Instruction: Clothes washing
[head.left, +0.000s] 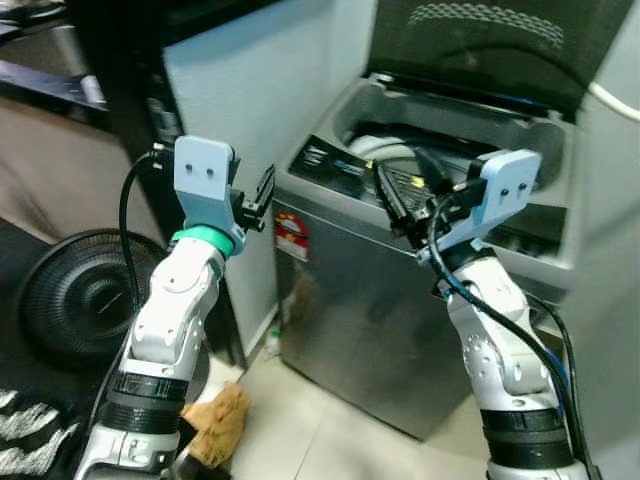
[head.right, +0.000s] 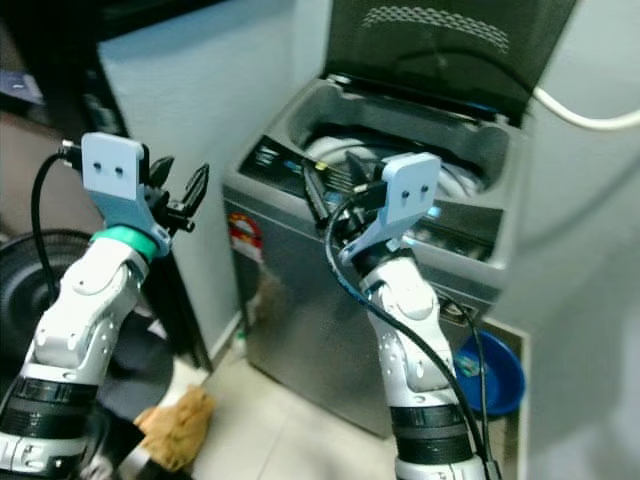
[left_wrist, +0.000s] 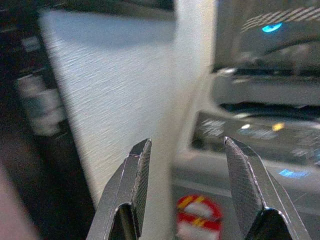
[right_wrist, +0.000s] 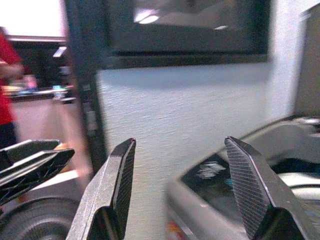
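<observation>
The washing machine (head.left: 400, 300), a boxy grey top-loader with its lid (head.left: 490, 45) raised, stands just right of centre against a textured white wall (head.left: 250, 90). Left gripper (head.left: 262, 196) hangs spread beside its near-left corner; right gripper (head.left: 392, 192), ribbed fingers spread, hovers over the rim. Drum contents are unclear.

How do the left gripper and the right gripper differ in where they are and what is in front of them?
The left gripper hangs beside the washing machine, in front of the pale wall panel; the right gripper is raised over the machine's control panel, near the open tub. The left gripper is clear of the machine's top; the right gripper is over it. Both have their jaws open and hold nothing.
</observation>
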